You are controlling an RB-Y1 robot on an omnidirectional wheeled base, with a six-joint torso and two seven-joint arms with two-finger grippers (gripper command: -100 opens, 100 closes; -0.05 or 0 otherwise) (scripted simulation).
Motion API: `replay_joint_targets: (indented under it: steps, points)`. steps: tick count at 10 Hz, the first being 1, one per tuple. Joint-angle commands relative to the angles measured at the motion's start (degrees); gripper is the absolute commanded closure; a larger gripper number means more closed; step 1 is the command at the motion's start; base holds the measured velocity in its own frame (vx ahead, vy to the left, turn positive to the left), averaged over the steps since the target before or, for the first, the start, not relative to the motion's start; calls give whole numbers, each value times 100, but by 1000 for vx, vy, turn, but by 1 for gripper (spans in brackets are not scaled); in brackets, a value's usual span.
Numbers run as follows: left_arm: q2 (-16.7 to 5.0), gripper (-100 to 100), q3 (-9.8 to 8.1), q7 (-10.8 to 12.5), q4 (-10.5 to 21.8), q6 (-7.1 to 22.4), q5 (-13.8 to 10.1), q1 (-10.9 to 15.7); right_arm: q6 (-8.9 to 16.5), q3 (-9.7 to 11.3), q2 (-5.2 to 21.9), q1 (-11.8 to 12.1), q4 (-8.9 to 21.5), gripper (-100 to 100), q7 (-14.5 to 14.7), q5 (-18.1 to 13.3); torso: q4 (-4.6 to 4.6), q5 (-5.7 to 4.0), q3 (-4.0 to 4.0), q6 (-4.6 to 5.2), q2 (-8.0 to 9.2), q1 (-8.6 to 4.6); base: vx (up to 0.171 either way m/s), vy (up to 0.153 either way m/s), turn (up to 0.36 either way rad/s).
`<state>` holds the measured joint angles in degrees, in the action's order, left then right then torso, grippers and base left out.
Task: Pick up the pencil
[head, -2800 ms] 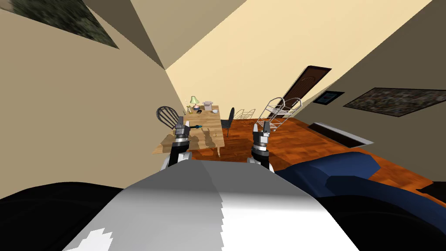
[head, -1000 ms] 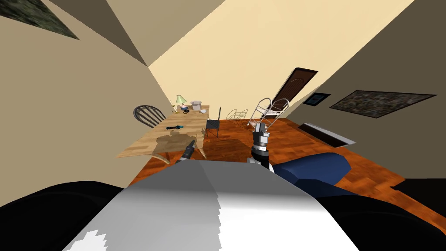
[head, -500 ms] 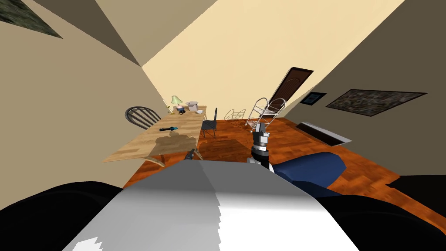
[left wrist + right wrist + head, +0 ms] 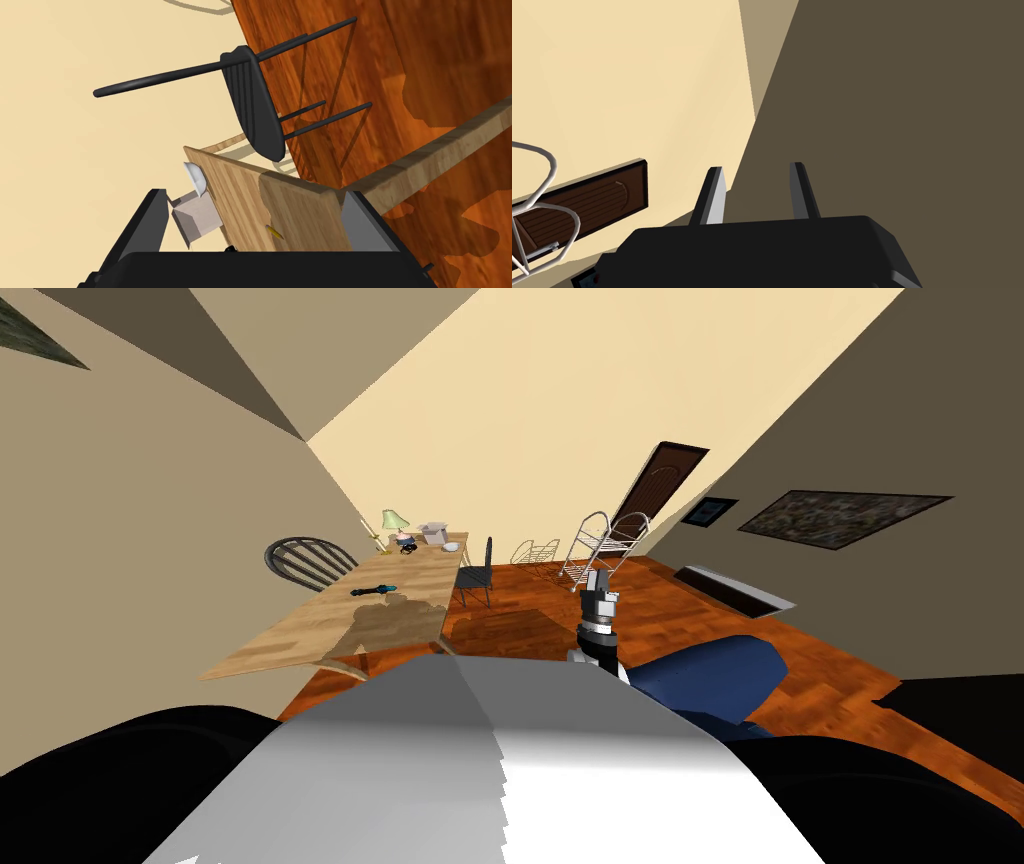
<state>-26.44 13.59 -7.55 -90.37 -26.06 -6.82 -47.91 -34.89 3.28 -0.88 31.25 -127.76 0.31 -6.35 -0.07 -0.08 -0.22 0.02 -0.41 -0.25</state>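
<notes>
The pencil (image 4: pixel 273 231) is a short yellow stick lying on the light wooden table (image 4: pixel 235 200). It shows just ahead of my left gripper (image 4: pixel 252 222), in line with the gap between the fingers and still apart from them. That gripper's fingers (image 4: pixel 147 225) stand wide open with nothing between them, pointing along the table top from its near end. My right gripper (image 4: pixel 598 581) hovers to the right of the table (image 4: pixel 300 638) over the floor. Its fingers (image 4: pixel 714 195) are partly apart and hold nothing.
On the table lie a teal and black tool (image 4: pixel 373 590) and, at the far end, a lamp (image 4: pixel 393 520), a box (image 4: pixel 195 220) and a white bowl (image 4: pixel 195 177). A black chair (image 4: pixel 255 115) stands beside it, a spoke-back chair (image 4: pixel 300 560) behind. A wire rack (image 4: pixel 600 538) and a blue seat (image 4: pixel 715 673) stand at right.
I have moved, so the table has slid left and grown larger in the head view. My left arm has sunk below my chest's edge. The right arm holds its pose.
</notes>
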Motion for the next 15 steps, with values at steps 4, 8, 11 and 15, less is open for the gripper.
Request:
replay_joint_targets:
  steps: [4,8,11,15]
  points:
    - [-531,-100,345,-205,743,83,-83,-558,0,0,0,0,0,0,0,0,-1,1,-1,0,1,11,147,-66,-96]
    - [-817,-100,545,-333,1265,143,-93,-856,0,-1,1,0,0,0,0,0,-1,4,-2,-1,0,26,125,-9,-80]
    - [-958,-100,644,-398,1478,178,-91,-998,0,-2,1,1,-1,0,0,0,-4,6,-10,0,-14,38,138,22,-85]
    - [-1354,-100,926,-596,2073,294,-68,-1371,0,-1,1,1,-1,0,0,0,-5,6,-11,0,-15,35,157,27,-141]
